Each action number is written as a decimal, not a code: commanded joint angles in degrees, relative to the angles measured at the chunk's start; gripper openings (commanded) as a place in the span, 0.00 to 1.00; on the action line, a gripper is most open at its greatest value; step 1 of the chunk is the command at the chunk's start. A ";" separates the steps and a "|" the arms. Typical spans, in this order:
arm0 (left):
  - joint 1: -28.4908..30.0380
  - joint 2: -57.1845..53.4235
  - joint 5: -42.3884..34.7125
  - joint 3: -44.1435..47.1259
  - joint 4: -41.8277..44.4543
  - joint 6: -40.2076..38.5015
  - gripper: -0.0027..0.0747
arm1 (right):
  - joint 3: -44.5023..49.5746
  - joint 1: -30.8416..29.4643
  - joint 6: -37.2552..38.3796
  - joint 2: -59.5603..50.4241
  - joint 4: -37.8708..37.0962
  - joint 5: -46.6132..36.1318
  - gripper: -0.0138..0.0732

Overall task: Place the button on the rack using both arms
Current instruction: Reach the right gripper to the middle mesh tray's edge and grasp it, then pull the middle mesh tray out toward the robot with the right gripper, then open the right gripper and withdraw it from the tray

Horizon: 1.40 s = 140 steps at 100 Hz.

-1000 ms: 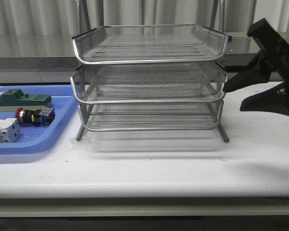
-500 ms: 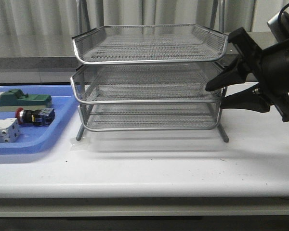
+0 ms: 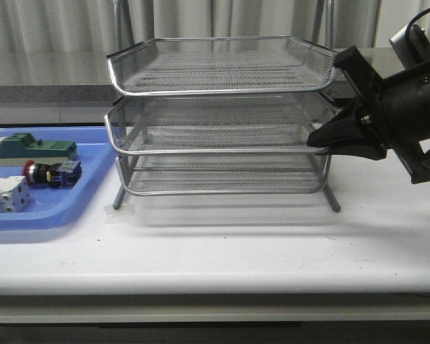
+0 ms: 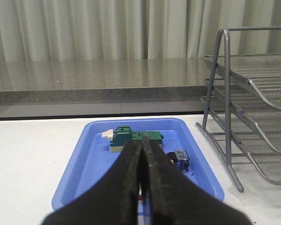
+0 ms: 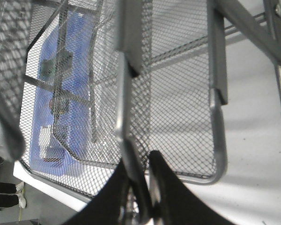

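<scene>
The button (image 3: 50, 173), with a red head and a blue rear block, lies in the blue tray (image 3: 86, 195) at the left. The wire-mesh rack (image 3: 222, 93) stands mid-table. My right gripper (image 3: 318, 141) is at the rack's right side, shut on the rim of the middle tier. In the right wrist view the gripper (image 5: 140, 165) pinches a chrome rim wire of the rack (image 5: 178, 117). My left gripper (image 4: 142, 143) is shut and empty above the blue tray (image 4: 84, 164). The button (image 4: 179, 158) lies just beside its fingers, its red head hidden. The left gripper is out of the front view.
A green-and-cream block (image 3: 36, 148) and a white terminal block (image 3: 6, 195) share the tray with the button. The rack (image 4: 253, 117) stands close to the tray's right edge. A grey ledge and curtains run behind the table.
My right gripper has moved left from open air to the rack. Its jaws have closed on the middle tier's right rim. The button and tray have not moved.
</scene>
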 commanded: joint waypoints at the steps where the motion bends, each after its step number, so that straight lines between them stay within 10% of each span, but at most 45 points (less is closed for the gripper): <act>1: -0.01 -1.64 -5.04 1.91 -0.28 -0.48 0.01 | -1.24 -0.32 -0.24 -1.36 2.69 3.79 0.16; 91: -0.01 -1.64 -5.04 1.91 -0.28 -0.48 0.01 | 22.28 -0.32 -5.97 -16.91 -1.43 0.14 0.17; 122: -0.01 -1.64 -5.04 1.91 -0.28 -0.48 0.01 | 22.28 -0.32 -5.97 -21.98 -1.63 2.60 0.73; 140: -0.01 -1.64 -5.04 1.91 -0.28 -0.48 0.01 | 22.28 -0.32 -4.65 -27.38 -8.29 3.05 0.74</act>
